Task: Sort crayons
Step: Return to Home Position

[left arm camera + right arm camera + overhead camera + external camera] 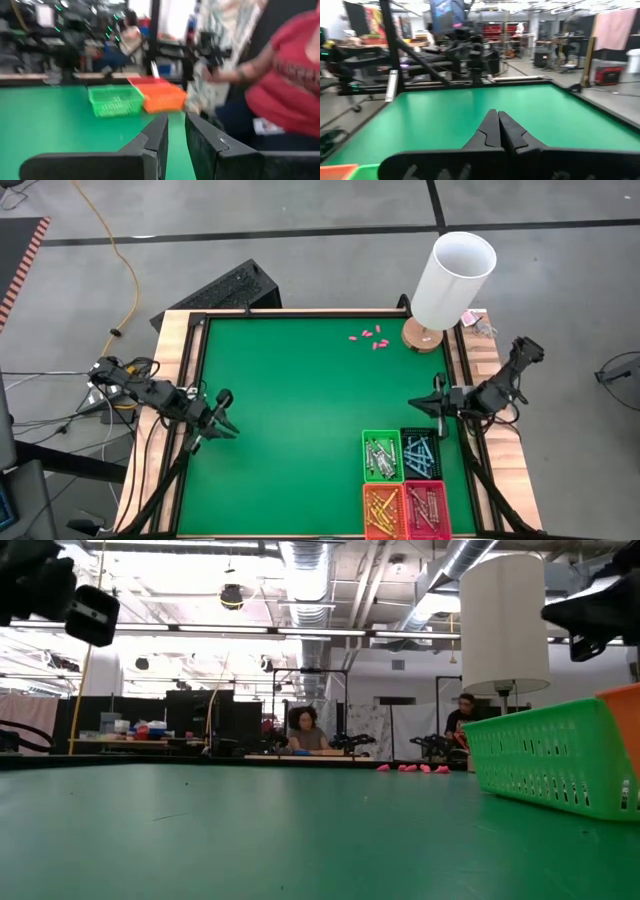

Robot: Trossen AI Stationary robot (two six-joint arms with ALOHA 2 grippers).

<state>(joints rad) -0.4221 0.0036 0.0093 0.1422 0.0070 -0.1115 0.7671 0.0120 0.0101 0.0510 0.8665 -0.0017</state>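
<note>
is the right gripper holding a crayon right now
No, the right gripper is shut tight with nothing caught in it, and only the green mat lies ahead of it.

Robotics lab: exposed ceiling ducts (310,570) above equipment-laden workbenches (150,745).

Green felt tabletop (290,410) open across centre and left, four plastic mesh bins (405,480) filling the near right corner, tall white cylindrical lamp (452,280) — pink stubs (368,337) beside — far right.
</note>
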